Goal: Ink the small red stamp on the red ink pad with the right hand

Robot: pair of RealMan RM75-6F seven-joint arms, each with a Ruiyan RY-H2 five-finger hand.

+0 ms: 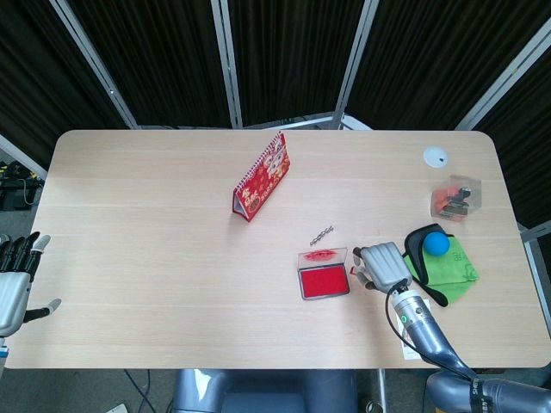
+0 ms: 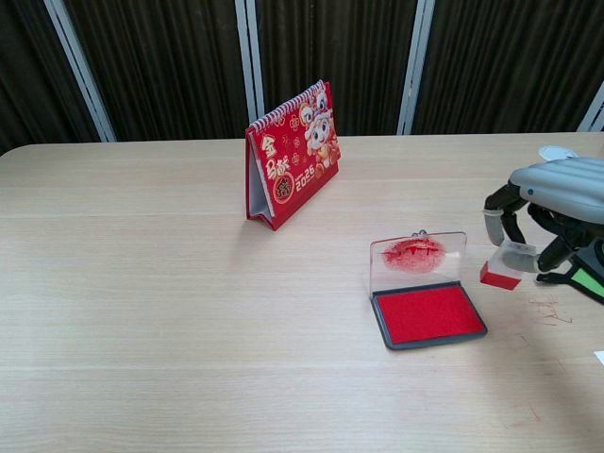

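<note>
My right hand [image 2: 552, 209] pinches the small red stamp [image 2: 500, 272], clear handle up and red base down, lifted off the table just right of the ink pad. From the head camera the right hand [image 1: 383, 267] covers the stamp. The red ink pad [image 2: 427, 314] lies open in its dark tray, its clear lid [image 2: 418, 257] standing upright behind it, smeared with red; the ink pad [image 1: 324, 281] sits immediately left of the hand. My left hand [image 1: 15, 280] hangs open at the table's left edge, holding nothing.
A red desk calendar [image 1: 263, 177] stands mid-table. Right of my hand lie a green cloth [image 1: 449, 265] with a blue ball [image 1: 436, 243], a clear box of stamps [image 1: 455, 198] and a white disc [image 1: 436, 156]. A small chain [image 1: 322, 234] lies behind the pad.
</note>
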